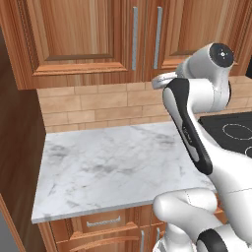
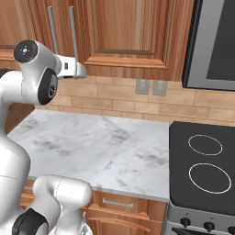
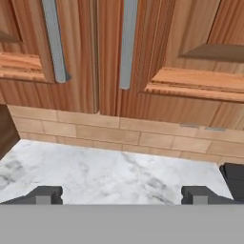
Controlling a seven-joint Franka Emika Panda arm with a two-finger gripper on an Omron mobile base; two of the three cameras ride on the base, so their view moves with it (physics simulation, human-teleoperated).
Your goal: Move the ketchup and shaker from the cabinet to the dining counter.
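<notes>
Up near the cabinet (image 3: 143, 57), the claw (image 3: 121, 194) stood spread wide, its two dark fingertips (image 3: 44, 194) far apart at the bottom of the hand view, with nothing between them and nothing touching them. It held no object. Its camera faced the cabinet's two closed doors, where a pair of long metal handles (image 3: 126, 43) ran down on either side of the middle seam. Below the cabinet lay a band of tan brick tile (image 3: 119, 133), and below that the small marble counter (image 3: 105, 174), which the claw hung above without contact.

From the left base camera the white arm (image 1: 197, 98) rose in front of the cabinet (image 1: 83, 39), its hand reaching toward the handles (image 1: 135, 37). From the right base camera the arm (image 2: 36, 73) stood left of the black stovetop (image 2: 202, 165), again level with the cabinet's (image 2: 128, 32) lower edge.

With the cabinet doors shut, I could not tell where the ketchup or the shaker sat.
</notes>
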